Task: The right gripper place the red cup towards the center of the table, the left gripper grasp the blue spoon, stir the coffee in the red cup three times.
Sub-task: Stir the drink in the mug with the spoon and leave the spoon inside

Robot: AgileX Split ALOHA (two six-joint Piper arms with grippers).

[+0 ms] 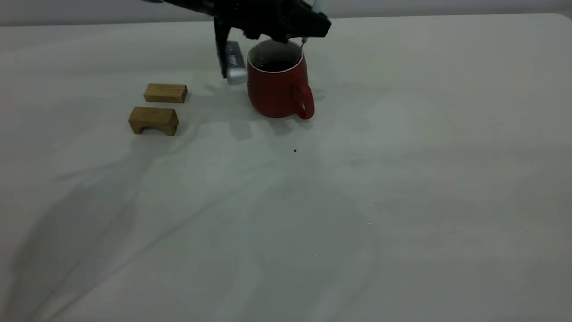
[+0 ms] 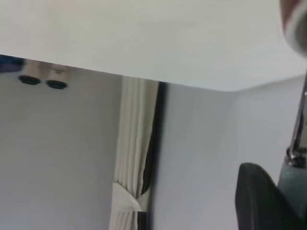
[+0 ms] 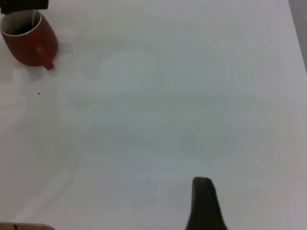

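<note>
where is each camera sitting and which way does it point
Exterior: across the table, facing the red cup, two wooden blocks and the left tool above the cup.
Left wrist: beside the blue spoon, looking past the table edge at a wall and curtain.
Right wrist: high, away from the cup; one finger shows.
Exterior and right wrist share the cup.

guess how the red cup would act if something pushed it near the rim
The red cup looks like glazed ceramic, so probably stiff, fairly heavy and chippable. Its broad rounded body suggests it would slide on the table rather than tip. The coffee sits well below the rim, so a gentle push likely won't spill it.
</note>
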